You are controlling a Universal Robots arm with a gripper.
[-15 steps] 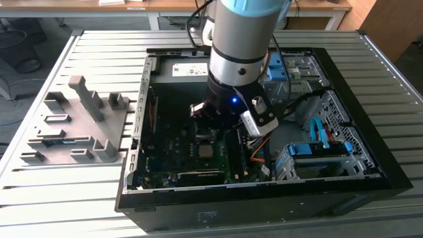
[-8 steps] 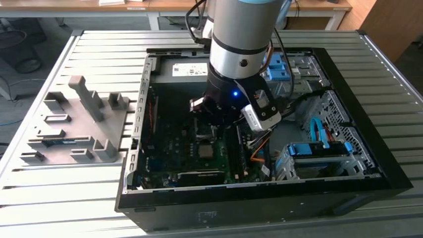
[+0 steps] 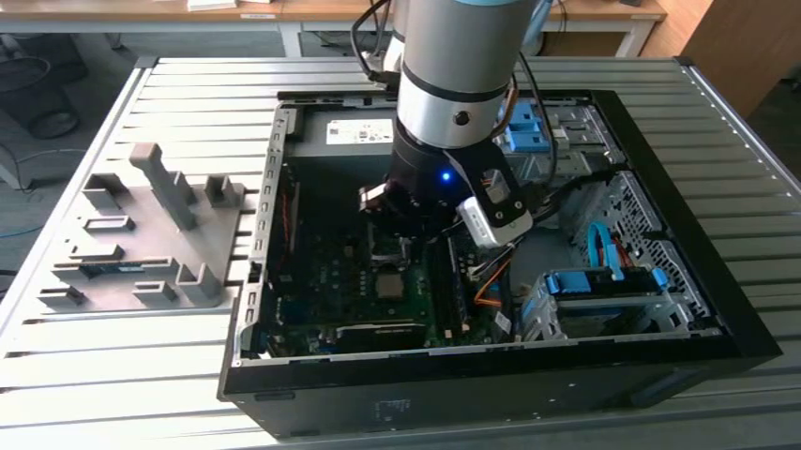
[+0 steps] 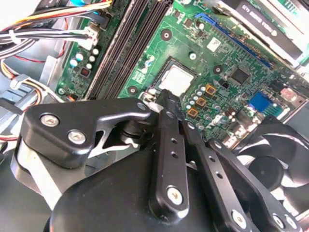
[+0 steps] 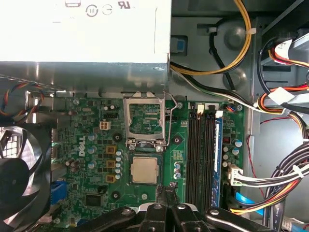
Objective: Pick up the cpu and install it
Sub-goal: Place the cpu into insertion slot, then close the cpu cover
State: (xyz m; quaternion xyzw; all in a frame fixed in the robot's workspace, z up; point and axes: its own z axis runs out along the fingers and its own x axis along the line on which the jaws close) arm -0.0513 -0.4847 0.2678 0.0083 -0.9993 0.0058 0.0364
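CPU (image 5: pixel 145 170) lies seated in its socket on the motherboard (image 5: pixel 91 159). The hinged retention frame (image 5: pixel 145 118) stands open, not yet clamped. Tool (image 5: pixel 167 192) hangs just beside the CPU's edge, pressed together, holding nothing. Placement looks done; locking is outstanding.

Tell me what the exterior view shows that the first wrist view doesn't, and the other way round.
Exterior view: the arm, the slatted table and a grey fixture beside the computer case. First wrist view: the socket's load plate flipped open, a fan, and the shut end effector close to the cpu. Shared: the green motherboard and the cpu lying in its socket.
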